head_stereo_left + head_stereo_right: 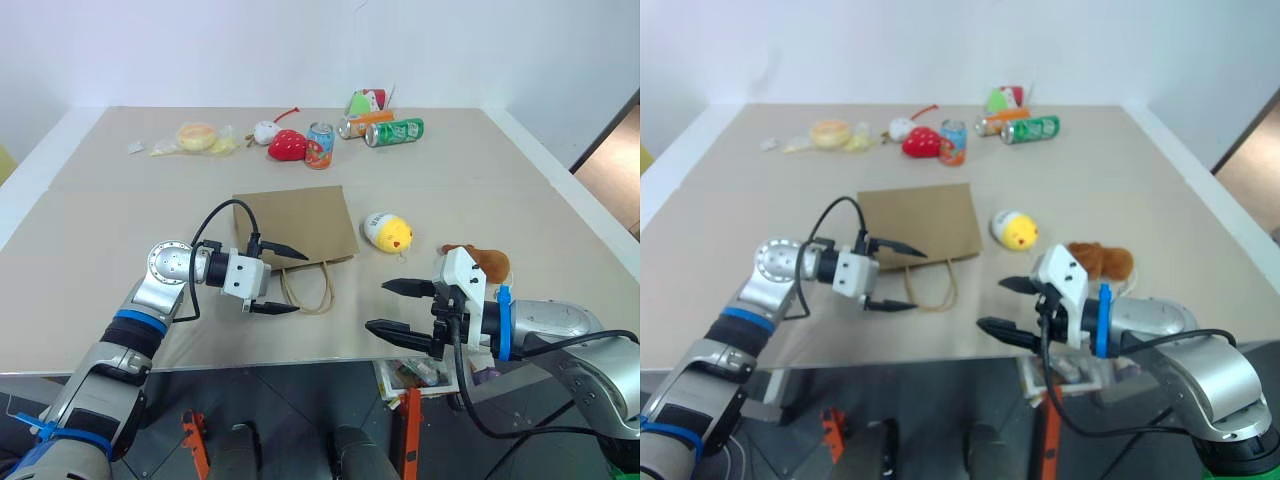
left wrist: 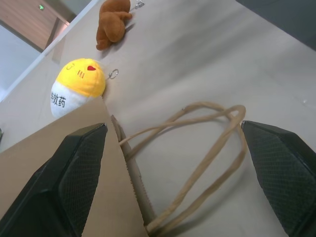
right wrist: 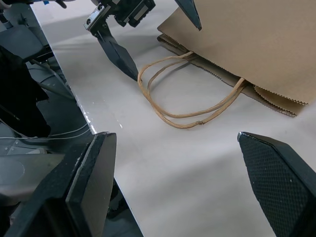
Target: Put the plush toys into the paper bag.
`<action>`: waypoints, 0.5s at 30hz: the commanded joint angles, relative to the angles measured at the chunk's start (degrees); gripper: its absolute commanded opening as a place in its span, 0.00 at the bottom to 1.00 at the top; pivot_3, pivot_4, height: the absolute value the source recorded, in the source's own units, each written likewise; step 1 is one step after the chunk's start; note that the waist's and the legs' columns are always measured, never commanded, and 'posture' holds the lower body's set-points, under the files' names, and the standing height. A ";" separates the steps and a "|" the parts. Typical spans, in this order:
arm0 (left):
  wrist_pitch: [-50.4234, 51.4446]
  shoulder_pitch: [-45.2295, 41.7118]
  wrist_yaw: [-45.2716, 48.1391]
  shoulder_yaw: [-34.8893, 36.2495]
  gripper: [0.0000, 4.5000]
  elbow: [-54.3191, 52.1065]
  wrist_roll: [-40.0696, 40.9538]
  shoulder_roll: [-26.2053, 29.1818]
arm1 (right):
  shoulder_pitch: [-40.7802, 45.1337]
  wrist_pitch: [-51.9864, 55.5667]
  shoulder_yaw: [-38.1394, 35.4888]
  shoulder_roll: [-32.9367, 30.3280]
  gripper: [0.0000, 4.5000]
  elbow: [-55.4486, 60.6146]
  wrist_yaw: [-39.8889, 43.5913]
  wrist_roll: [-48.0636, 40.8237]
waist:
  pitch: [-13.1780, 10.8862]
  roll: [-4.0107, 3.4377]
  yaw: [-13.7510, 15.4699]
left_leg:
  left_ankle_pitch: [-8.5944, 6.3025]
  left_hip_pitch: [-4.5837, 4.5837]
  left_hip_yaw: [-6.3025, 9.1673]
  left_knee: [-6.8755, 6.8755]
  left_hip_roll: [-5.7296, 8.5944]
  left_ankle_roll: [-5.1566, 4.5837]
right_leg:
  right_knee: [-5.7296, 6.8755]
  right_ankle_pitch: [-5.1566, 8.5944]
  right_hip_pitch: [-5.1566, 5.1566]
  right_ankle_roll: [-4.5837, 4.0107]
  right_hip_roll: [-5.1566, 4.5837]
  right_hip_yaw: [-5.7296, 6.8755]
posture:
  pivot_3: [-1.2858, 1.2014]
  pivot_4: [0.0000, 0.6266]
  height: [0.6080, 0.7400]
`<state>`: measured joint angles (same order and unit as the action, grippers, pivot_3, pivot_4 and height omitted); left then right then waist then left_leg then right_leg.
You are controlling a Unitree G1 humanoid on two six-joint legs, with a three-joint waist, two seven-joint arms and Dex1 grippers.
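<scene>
The brown paper bag lies flat in the middle of the table, its two loop handles pointing toward the near edge. My left gripper is open at the bag's mouth, one finger over the bag's near corner, the other beside the handles. To the right of the bag lies the yellow-and-white chick, and further right the brown furry toy. My right gripper is open near the table's front edge, in front of the brown toy, holding nothing.
Along the far side of the table lie a red strawberry plush, a small white plush, a yellow toy in plastic, drink cans and a green-and-red toy. The table's front edge runs just below both grippers.
</scene>
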<state>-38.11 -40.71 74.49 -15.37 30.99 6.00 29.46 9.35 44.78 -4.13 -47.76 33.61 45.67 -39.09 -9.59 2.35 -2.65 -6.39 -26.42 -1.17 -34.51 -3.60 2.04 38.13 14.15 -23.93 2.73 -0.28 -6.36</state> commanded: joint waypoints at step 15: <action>2.97 -3.90 -1.06 1.26 0.01 2.83 1.09 -4.08 | -0.20 -1.48 -1.52 0.70 1.00 1.33 -1.43 0.08 | 0.00 0.00 0.03 | 0.02 -0.01 0.00 -0.01 0.02 -0.03 | 0.00 -0.03 0.00 0.04 -0.01 0.00 | 0.52 0.24 1.00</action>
<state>-36.80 -43.83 72.70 -15.39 36.29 4.57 25.48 9.21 44.35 -4.13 -47.21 33.59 44.62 -39.01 -9.59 2.35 -2.62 -6.37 -26.43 -1.16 -34.52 -3.59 2.01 38.13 14.11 -23.93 2.77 -0.28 -6.36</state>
